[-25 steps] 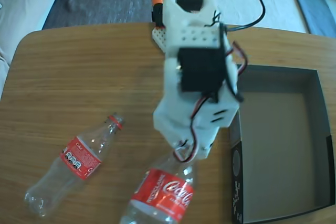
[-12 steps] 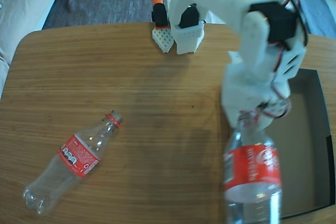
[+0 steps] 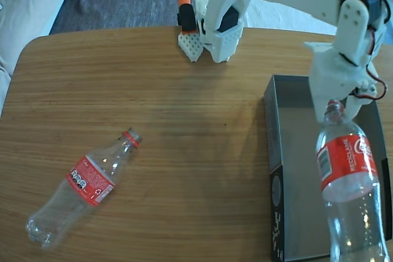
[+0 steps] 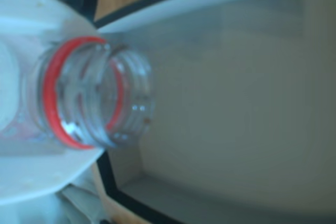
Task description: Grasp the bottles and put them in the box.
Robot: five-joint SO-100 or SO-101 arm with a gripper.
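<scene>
Coca-Cola bottle [image 3: 347,182] is held roughly level over the box [image 3: 295,170] at the worktop's right edge, gripper [image 3: 334,107] clenched on its neck for lowering; second bottle [image 3: 86,188] waits front-left.

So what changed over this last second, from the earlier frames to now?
The gripper carried the held bottle by its neck, rightward in the fixed view, from over the table's front edge to above the box; no release yet. The second bottle stayed lying on the table, and the box did not shift.
</scene>
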